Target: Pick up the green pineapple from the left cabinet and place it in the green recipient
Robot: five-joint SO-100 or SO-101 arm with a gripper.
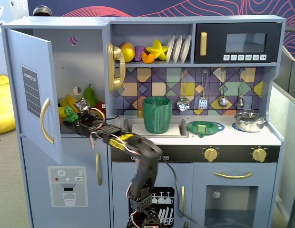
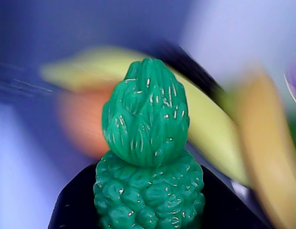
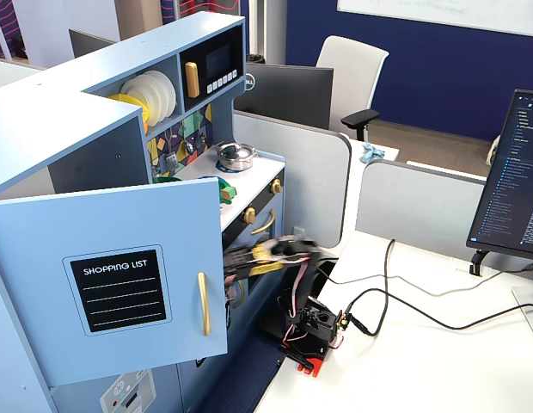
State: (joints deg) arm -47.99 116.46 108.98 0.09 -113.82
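The green pineapple [image 1: 68,112] is at the open front of the left cabinet [image 1: 85,61], whose door [image 1: 31,90] stands wide open. My gripper [image 1: 72,117] is shut on it. In the wrist view the bumpy pineapple [image 2: 148,157] fills the middle, crown up, with the black jaws of my gripper [image 2: 148,212] against both its sides. The background there is smeared. The green recipient [image 1: 157,115], a tall ribbed pitcher, stands in the sink to the right of my arm. In a fixed view the open door [image 3: 120,284] hides the gripper and the pineapple.
A green pear [image 1: 90,95], yellow fruit [image 1: 69,100] and a red piece [image 1: 101,107] sit in the cabinet behind the gripper. A shallow green dish [image 1: 205,127] and a metal pot [image 1: 250,121] are on the counter. The black microwave [image 1: 238,43] is top right.
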